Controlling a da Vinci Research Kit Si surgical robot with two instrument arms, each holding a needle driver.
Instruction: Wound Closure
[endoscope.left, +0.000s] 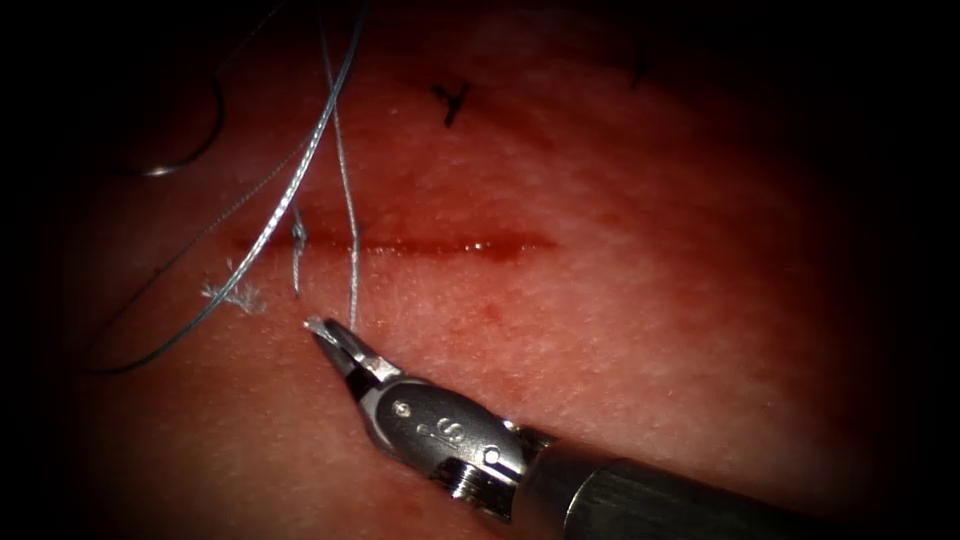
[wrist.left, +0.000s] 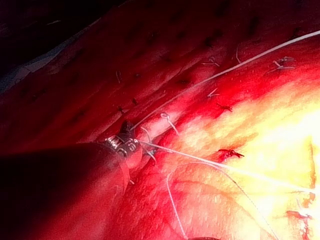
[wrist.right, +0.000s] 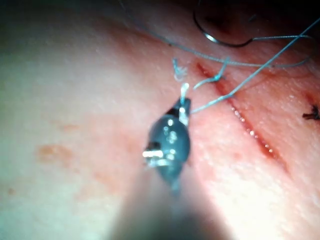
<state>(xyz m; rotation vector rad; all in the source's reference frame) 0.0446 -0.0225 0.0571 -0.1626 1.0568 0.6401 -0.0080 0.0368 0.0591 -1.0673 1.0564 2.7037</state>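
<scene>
The surface is a slab of pink-red, moist pork-belly tissue (endoscope.left: 640, 330), dark towards the edges of the endoscope view, with a single straight cut (endoscope.left: 420, 243) running across it and a thin line of glistening red fluid (endoscope.left: 480, 245) pooled along the cut. One tool shows there: the right arm's grey metal needle driver (endoscope.left: 335, 335), coming in from the lower right and resting just below the cut, its two jaws closed on the pale blue-grey thread (endoscope.left: 345, 200) near its lower end. From that grip the thread rises across the cut and out at the top, while a second strand (endoscope.left: 270, 225) slants down to the left and curves away over the tissue. One curved steel needle (endoscope.left: 190, 150) lies free on the tissue at the upper left, above the cut and well apart from the tool, held by neither arm (whether its tip is in the tissue cannot be told). Two dark old stitch marks (endoscope.left: 452, 100) sit above the cut. The right wrist view adds a small knot (wrist.right: 218, 77) at the cut's end, with the needle (wrist.right: 220, 40) beyond it. The left wrist view shows a tool tip (wrist.left: 125, 140) against the tissue with thread beside it; whether its jaws are parted cannot be told.
</scene>
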